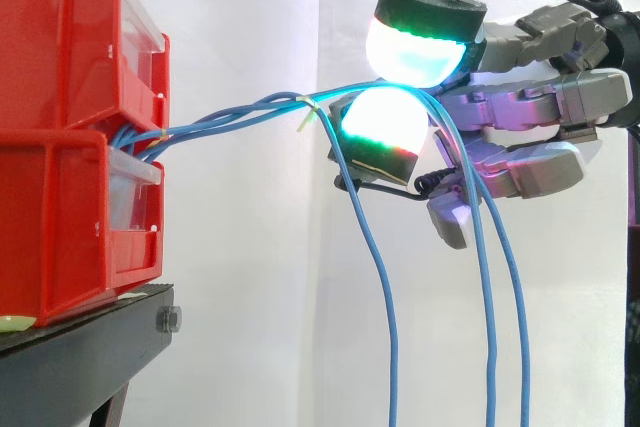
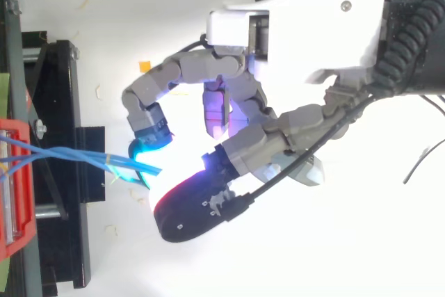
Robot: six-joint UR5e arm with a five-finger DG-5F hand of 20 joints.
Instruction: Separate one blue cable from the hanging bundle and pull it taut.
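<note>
This is a robotics lab test bay, set up for trials rather than everyday use. A plain white curtain (image 1: 250, 7) closes off the far side as a bare backdrop. At the left, two red plastic bins (image 1: 60, 47) are stacked on a black metal stand (image 1: 80, 352) with a bolt head (image 1: 168, 320) at its end, so it is a built fixture and not furniture. Blue cables (image 1: 230, 117) trail out from between the bins. From the right reaches a robot hand (image 1: 540, 112) made of grey segments, the pads (image 1: 415, 52) on its fingers glowing white and green.
</note>
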